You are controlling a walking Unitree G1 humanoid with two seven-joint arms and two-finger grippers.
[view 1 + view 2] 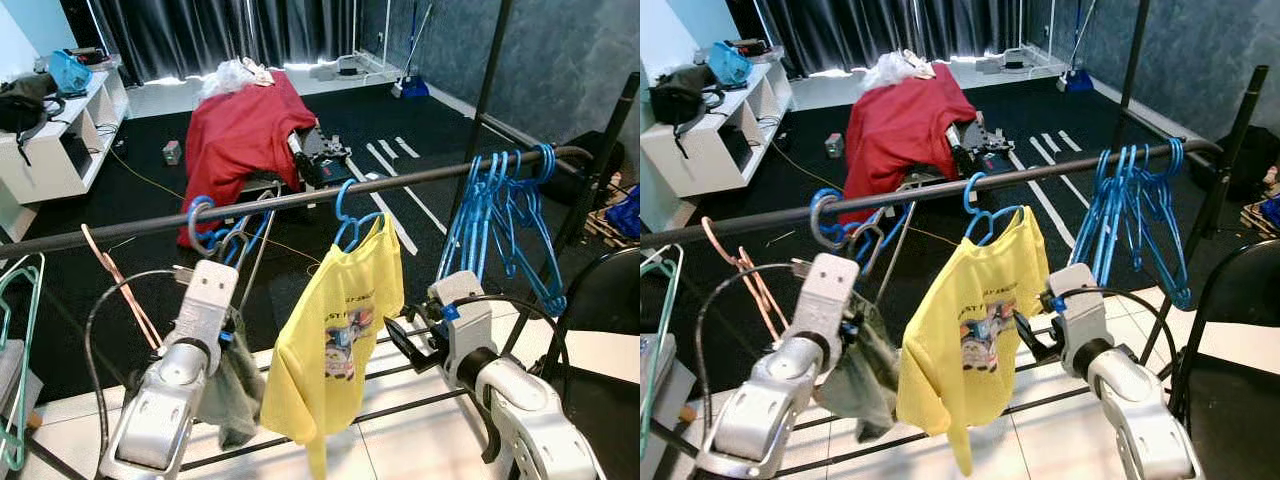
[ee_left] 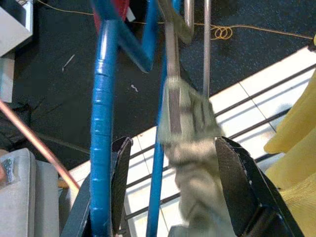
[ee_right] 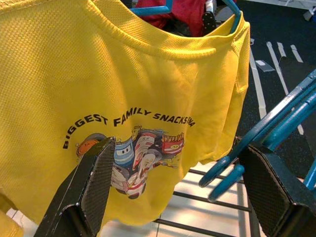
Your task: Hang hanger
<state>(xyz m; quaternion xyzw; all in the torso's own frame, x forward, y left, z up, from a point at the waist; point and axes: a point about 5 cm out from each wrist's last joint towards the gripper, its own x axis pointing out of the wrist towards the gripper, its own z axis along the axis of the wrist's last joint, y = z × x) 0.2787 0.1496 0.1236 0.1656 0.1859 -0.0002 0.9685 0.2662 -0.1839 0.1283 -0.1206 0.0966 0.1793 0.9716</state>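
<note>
Left eye view: blue hanger [image 1: 215, 235] with grey cloth already hooks the rail [image 1: 300, 199] — left end effector [image 2: 168, 192] spread around it, released; right end effector [image 3: 177, 187] open before yellow shirt [image 1: 335, 335].

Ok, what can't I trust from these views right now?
- Left gripper: head views show its casing, hiding the fingers, open around the blue hanger.
- Grey cloth: blurred in the left wrist view.
- Right gripper: fingers cut off at the right wrist view's edge.
- Yellow shirt: print unreadable in head views.
</note>
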